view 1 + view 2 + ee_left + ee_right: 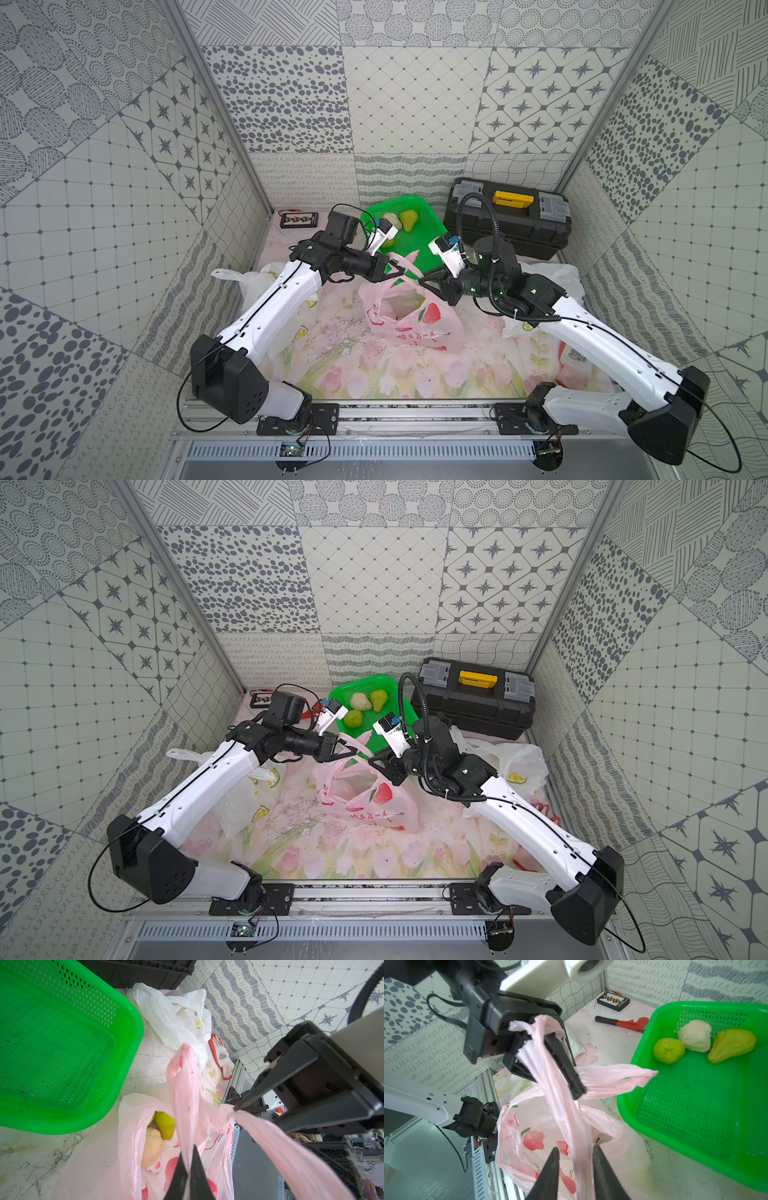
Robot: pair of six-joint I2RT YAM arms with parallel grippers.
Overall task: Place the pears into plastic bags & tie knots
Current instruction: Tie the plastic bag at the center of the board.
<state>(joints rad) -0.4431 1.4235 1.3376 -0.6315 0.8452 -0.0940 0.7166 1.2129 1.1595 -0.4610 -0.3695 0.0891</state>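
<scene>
Left gripper (188, 1152) is clamped on one thin, crinkled handle (182, 1084) of the pink bag (411, 324). Right gripper (575, 1147) stands slightly apart, loosely around the other handle (571, 1122). The bag's red lettering is unreadable. Inside it lie two pears (164, 1124), one green and one cream. At its 12 o'clock a green mesh basket (695, 1105) holds three pears.
</scene>
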